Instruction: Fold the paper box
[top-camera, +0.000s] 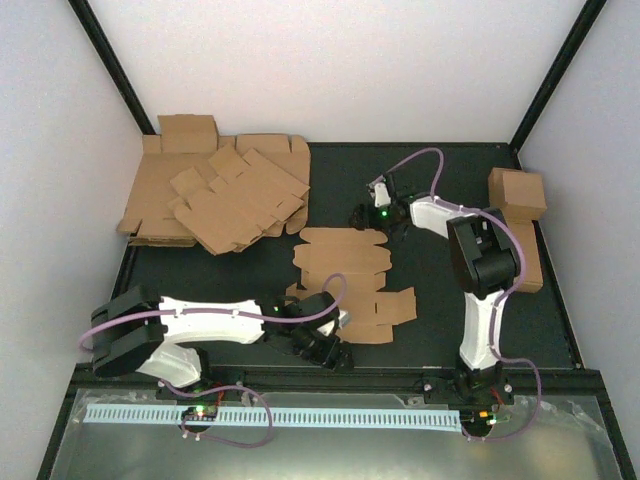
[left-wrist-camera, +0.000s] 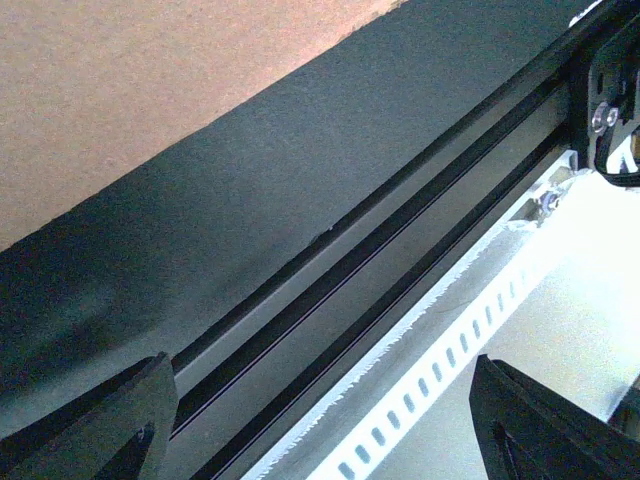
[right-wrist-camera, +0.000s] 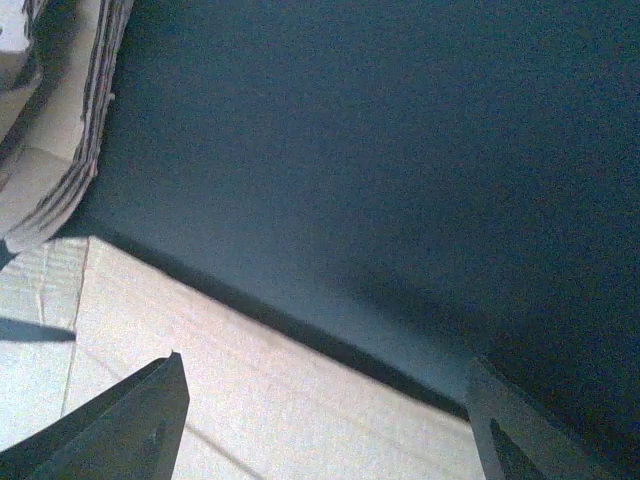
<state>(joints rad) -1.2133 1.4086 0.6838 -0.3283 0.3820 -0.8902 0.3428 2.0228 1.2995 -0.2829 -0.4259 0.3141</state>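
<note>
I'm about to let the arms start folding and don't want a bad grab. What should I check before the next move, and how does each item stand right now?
1. Paper box lying flat on the mat, apart from the stack of blanks: ok.
2. Left gripper open and empty: ok.
3. Right gripper open and empty: ok.
4. Right gripper over the box's edge: ok, cardboard shows beneath it.
5. Left gripper lined up on a flap: not ok, its wrist view frames the table rail, with cardboard off to one side.
6. Creases already loosened: cannot tell.
</note>
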